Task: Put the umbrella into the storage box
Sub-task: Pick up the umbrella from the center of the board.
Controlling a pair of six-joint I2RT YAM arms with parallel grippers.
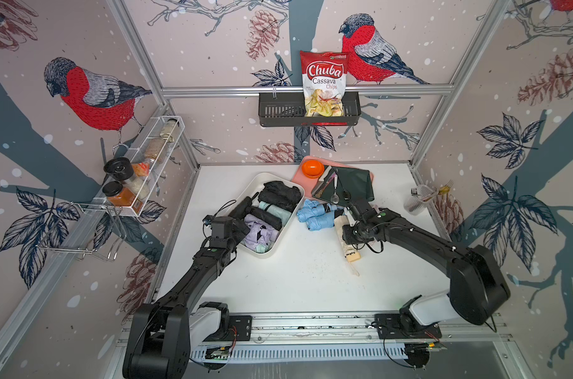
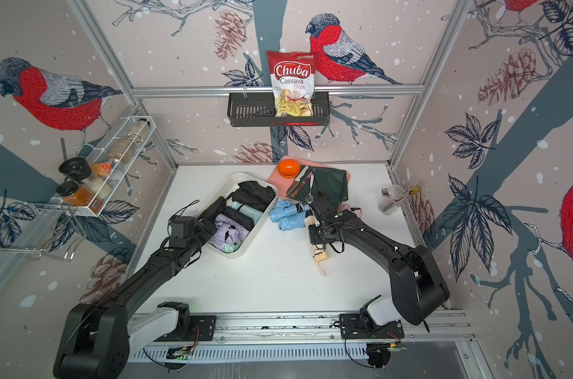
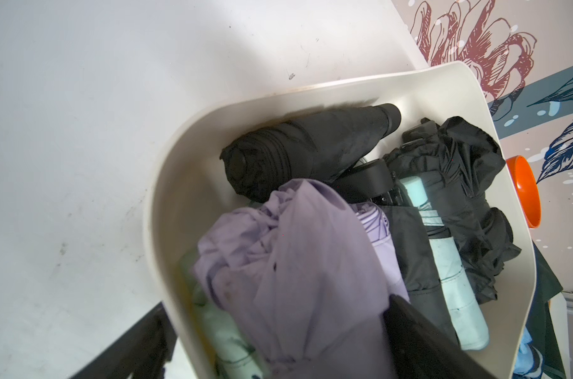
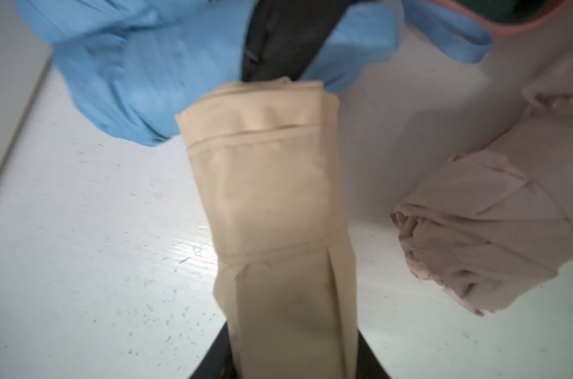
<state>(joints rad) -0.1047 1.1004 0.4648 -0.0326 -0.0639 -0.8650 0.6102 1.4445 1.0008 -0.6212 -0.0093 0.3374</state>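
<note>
The cream-white storage box (image 1: 256, 182) (image 2: 227, 183) (image 3: 180, 183) lies at an angle left of centre, holding several folded umbrellas in black, mint and lilac. My left gripper (image 1: 242, 229) (image 3: 278, 354) is open at the box's near end, one finger outside the wall and one inside, with the lilac umbrella (image 3: 304, 256) between them. A beige folded umbrella (image 1: 352, 251) (image 2: 319, 252) (image 4: 272, 183) is held up off the table right of the box. My right gripper (image 1: 345, 229) (image 2: 313, 234) (image 4: 291, 361) is shut on its far half, both jaws against the fabric.
A blue umbrella (image 1: 314, 213) (image 4: 131, 82) lies just beyond the beige one, and a pink umbrella (image 4: 491, 229) beside it. Behind stand a pink tray (image 1: 298, 178) with an orange bowl (image 1: 313, 168) and cutlery, and a cup of forks (image 1: 419, 197) at the right wall.
</note>
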